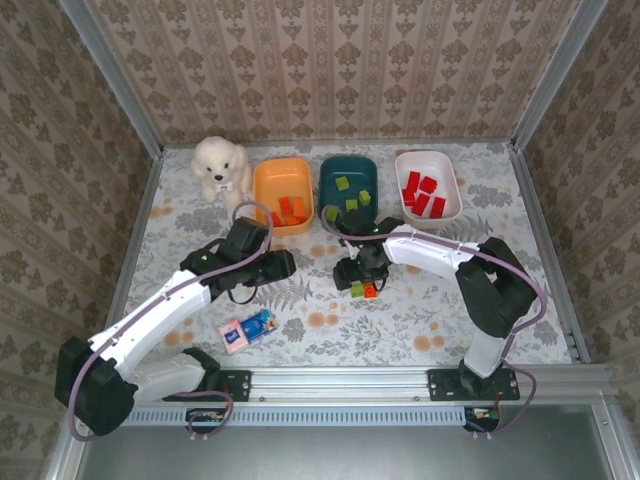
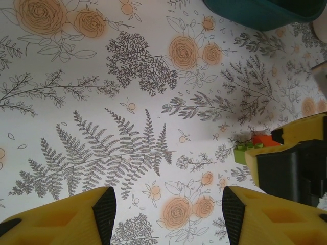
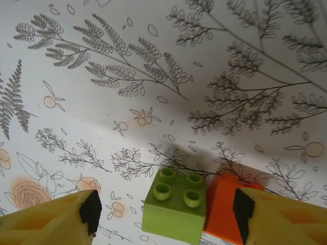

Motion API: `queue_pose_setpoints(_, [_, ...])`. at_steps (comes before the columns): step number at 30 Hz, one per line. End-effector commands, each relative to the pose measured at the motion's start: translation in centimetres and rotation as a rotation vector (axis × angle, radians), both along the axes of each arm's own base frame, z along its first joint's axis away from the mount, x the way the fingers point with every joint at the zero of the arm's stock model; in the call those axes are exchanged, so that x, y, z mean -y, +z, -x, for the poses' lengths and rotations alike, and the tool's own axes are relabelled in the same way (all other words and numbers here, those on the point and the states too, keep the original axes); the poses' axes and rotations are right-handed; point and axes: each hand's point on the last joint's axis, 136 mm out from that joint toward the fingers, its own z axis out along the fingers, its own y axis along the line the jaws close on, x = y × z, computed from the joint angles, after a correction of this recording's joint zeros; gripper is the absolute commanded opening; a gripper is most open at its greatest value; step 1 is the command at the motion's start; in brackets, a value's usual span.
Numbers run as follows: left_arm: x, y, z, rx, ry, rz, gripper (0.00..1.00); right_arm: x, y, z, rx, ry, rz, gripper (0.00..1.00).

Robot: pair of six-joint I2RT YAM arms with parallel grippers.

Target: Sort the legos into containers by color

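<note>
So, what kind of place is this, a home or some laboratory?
Probably a lab robot test cell, not a home. The left arm and right arm are bolted to a metal rail, patterned wall panels sit in a metal frame, and the orange tub, teal tub and white tub stand in a row.

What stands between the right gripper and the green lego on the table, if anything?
Nothing visible. The right gripper is open, with the green lego in the gap. An orange lego sits right beside the green one, at one fingertip, so closing might catch it too.
</note>
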Motion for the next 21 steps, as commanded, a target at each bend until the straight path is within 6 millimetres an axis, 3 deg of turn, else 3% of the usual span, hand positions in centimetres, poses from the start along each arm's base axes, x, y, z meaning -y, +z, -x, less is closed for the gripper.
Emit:
queue_pose_setpoints(1, [-0.9, -0.3, 0.7, -0.013, 0.030, -0.016, 0.60, -1.4, -0.3, 0.6, -0.027, 0.038, -0.025, 0.71])
queue_pose_setpoints(10, [-0.9, -0.1, 0.7, -0.005, 0.032, -0.014, 0.60, -0.6, -1.3, 2.9, -0.071, 0.015, 0.004, 0.67])
queue_pose_setpoints(17, [-0.3, 0.0, 0.2, -0.005, 0.014, -0.012, 0.60, -0.4, -1.7, 2.4, -0.059, 0.014, 0.060, 0.56])
queue_pose_setpoints(21, [-0.1, 0.1, 0.0, -0.005, 0.009, -0.013, 0.60, -0.4, -1.9, 2.5, -0.058, 0.056, 0.114, 0.56])
